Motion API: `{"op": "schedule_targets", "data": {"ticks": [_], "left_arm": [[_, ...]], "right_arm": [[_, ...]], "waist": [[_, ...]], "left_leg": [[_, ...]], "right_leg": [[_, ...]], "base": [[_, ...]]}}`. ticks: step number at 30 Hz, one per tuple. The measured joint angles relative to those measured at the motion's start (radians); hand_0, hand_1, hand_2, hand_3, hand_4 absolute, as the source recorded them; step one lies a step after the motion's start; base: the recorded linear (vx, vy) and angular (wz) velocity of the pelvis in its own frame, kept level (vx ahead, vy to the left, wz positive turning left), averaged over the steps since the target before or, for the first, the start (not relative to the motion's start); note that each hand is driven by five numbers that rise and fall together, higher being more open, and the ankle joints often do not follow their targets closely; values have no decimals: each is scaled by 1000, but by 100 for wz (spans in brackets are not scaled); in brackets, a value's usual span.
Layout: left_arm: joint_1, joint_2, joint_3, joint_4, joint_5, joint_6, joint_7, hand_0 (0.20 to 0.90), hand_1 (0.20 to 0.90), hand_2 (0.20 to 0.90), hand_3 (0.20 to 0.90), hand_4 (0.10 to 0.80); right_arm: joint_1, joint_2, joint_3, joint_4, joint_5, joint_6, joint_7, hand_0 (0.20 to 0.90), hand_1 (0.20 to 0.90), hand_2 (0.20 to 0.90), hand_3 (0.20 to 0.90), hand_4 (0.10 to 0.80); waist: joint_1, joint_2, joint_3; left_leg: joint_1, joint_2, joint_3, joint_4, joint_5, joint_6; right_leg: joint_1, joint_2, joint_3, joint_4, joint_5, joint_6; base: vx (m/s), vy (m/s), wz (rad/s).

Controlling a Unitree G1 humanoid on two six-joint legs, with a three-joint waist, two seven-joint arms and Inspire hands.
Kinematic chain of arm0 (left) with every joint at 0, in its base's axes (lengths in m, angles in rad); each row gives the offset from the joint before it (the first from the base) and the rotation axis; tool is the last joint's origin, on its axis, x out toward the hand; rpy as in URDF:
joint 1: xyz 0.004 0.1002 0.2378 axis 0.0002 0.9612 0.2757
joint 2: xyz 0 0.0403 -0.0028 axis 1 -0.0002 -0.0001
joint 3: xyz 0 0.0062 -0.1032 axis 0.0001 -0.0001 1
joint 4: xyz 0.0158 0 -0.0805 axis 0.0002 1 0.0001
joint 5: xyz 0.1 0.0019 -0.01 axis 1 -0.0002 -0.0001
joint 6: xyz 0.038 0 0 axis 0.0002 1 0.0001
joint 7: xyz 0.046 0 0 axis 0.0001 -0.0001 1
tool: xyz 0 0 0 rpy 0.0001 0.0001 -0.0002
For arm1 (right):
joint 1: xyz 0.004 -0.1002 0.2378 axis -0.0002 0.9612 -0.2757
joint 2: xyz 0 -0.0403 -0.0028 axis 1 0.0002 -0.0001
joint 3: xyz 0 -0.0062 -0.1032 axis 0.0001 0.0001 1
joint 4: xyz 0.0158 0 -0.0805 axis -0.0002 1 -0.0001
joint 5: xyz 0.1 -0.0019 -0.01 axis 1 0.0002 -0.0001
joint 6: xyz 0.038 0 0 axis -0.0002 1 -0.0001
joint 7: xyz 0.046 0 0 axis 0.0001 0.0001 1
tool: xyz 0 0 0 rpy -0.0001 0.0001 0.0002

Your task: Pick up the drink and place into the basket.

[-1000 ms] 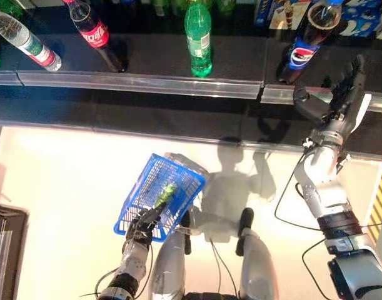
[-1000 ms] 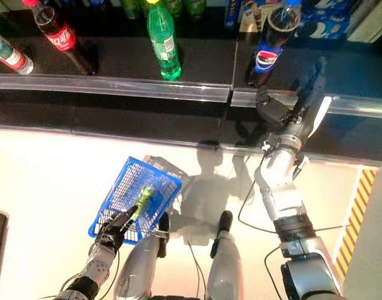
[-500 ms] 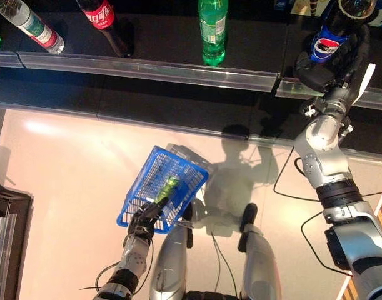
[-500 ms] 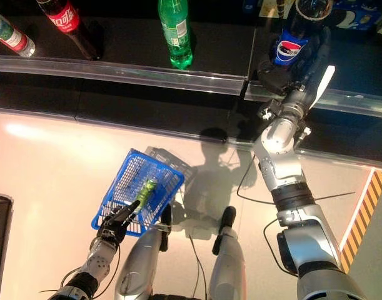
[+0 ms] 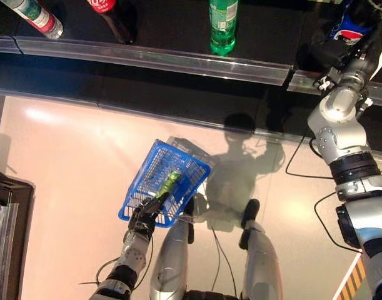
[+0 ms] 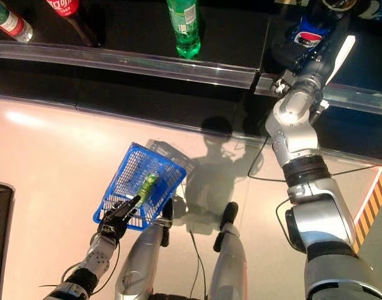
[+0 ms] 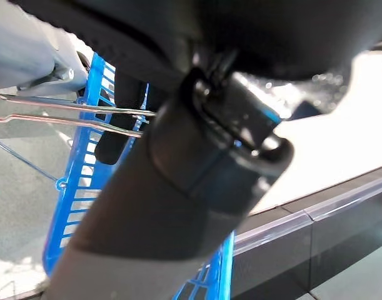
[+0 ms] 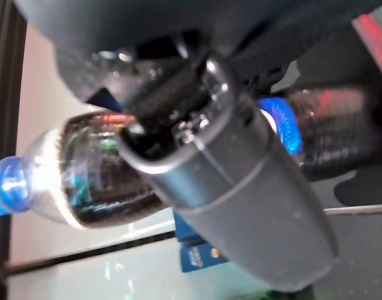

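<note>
A dark cola bottle with a blue label (image 6: 308, 39) stands on the black shelf at the far right. My right hand (image 6: 321, 45) is open round it; in the right wrist view the thumb (image 8: 228, 181) lies across the bottle (image 8: 72, 181), which has a blue cap. My left hand (image 5: 144, 218) is shut on the thin wire handles (image 7: 65, 114) of the blue basket (image 5: 148, 178) and holds it low at the left, off the floor. A green bottle (image 5: 170, 182) lies in the basket.
On the shelf stand a green bottle (image 5: 223, 25), a red-label cola bottle (image 5: 109, 12) and a clear bottle with a red label (image 5: 35, 15). A silver rail (image 5: 147, 57) runs along the shelf's front. A dark unit (image 5: 6, 215) stands at the left.
The camera has tipped down, so the shelf sits higher in the picture. My right hand has gone, still open, from in front of the blue-label bottle to round it. The basket hangs as before.
</note>
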Motion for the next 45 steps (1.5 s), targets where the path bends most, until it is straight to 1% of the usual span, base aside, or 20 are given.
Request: {"op": "schedule_targets", "data": {"ticks": [1, 3, 6, 10, 18, 21, 24, 26, 29, 32, 35, 38, 41, 45], "left_arm": [[0, 4, -8, 0, -6, 1, 0, 300, 300, 300, 200, 100], [0, 4, -9, 0, -14, 2, -1, 300, 300, 300, 200, 100], [1, 6, -6, -18, -14, 6, -3, 300, 300, 300, 200, 100], [1, 7, 10, -22, -15, 10, -17, 300, 300, 300, 200, 100], [2, 5, 33, -16, -38, 24, -39, 300, 300, 300, 200, 100], [7, 2, 51, -15, -45, 25, -44, 300, 300, 300, 200, 100], [12, 1, 68, -15, -43, 26, -45, 300, 300, 300, 200, 100], [27, -2, 73, -14, -44, 24, -60, 300, 300, 300, 200, 100], [60, -4, 79, -17, -44, 15, -81, 300, 300, 300, 200, 100], [118, -9, 92, -41, -44, 7, -90, 300, 300, 300, 200, 100], [167, -18, 118, -67, -42, 7, -91, 300, 300, 300, 200, 100], [221, -38, 155, -109, -31, 10, -91, 300, 300, 300, 200, 100], [279, -39, 160, -180, 1, 14, -86, 300, 300, 300, 200, 100], [331, -38, 185, -300, 39, 44, -75, 300, 300, 300, 200, 100]], "right_arm": [[-6, -7, 0, 18, 7, 4, 0, 300, 300, 300, 200, 100], [-10, -19, 0, 26, 11, 4, 0, 300, 300, 300, 200, 100], [-12, -45, 0, 27, 28, 4, -1, 300, 300, 300, 200, 100], [-14, -49, -2, 28, 32, 4, -1, 300, 300, 300, 200, 100], [-6, -44, 1, 56, 66, 28, 0, 300, 300, 300, 200, 100], [24, -45, -13, 36, 66, 29, 0, 300, 300, 300, 200, 100], [100, -45, -49, -41, 64, 30, 1, 300, 300, 300, 200, 100], [198, -46, -101, -150, 60, 51, 6, 300, 300, 300, 200, 100], [290, -46, -112, -233, 35, 72, 16, 300, 300, 300, 200, 100], [439, -46, -136, -383, -10, 84, 27, 300, 300, 300, 200, 100], [541, -46, -162, -502, -46, 85, 73, 300, 300, 300, 200, 100], [623, -44, -192, -605, -75, 85, 142, 300, 300, 300, 200, 100], [694, -44, -207, -711, -95, 85, 254, 300, 300, 300, 200, 100], [754, -31, -199, -826, -91, 108, 403, 300, 300, 300, 200, 100]], "waist": [[5, 0, 0], [14, 0, 0], [18, 0, 0], [20, 0, 0], [18, -1, 2], [16, -1, 3], [12, -1, 3], [7, 0, 5], [-10, 0, 6], [-31, 1, 7], [-47, 3, 6], [-63, 5, 6], [-70, 10, 2], [-60, 15, -1]], "left_leg": [[0, -2, -2, 1, 0, 0], [-5, -4, -2, 6, 0, 0], [-30, -14, -10, 29, -1, 1], [-64, -18, -13, 72, -9, -1], [-74, -21, -18, 184, -53, 1], [-75, -21, -16, 255, -89, 1], [-72, -17, -16, 289, -109, -3], [-49, -19, -12, 284, -108, -4], [-7, -20, -6, 256, -107, -4], [67, -22, 1, 199, -95, -8], [131, -20, 2, 145, -81, -17], [204, -16, 1, 87, -67, -23], [280, -7, 0, 20, -51, -31], [355, 6, -6, -50, -34, -40]], "right_leg": [[-3, -3, -2, 9, -6, 0], [-9, -6, -2, 18, -11, 1], [-46, -24, -2, 81, -40, 0], [-90, -37, 0, 152, -67, -7], [-101, -61, 11, 277, -125, -19], [-108, -69, 28, 343, -164, -19], [-106, -71, 33, 382, -184, -21], [-90, -72, 37, 382, -185, -21], [-53, -72, 37, 368, -186, -19], [8, -70, 37, 336, -186, -16], [59, -63, 30, 308, -188, -16], [121, -57, 20, 277, -194, -17], [189, -45, 3, 234, -192, -12], [265, -26, -16, 185, -191, -10]], "base": [[-9, 8, 4], [-15, 4, 4], [-10, 12, 13], [-6, 26, 7], [-12, 44, 3], [71, 67, -4], [24, 116, -2], [16, 165, -3], [-2, 75, -4], [18, 48, -5], [54, 11, -4], [89, -4, 2], [91, -34, 0], [72, -53, 9]]}}
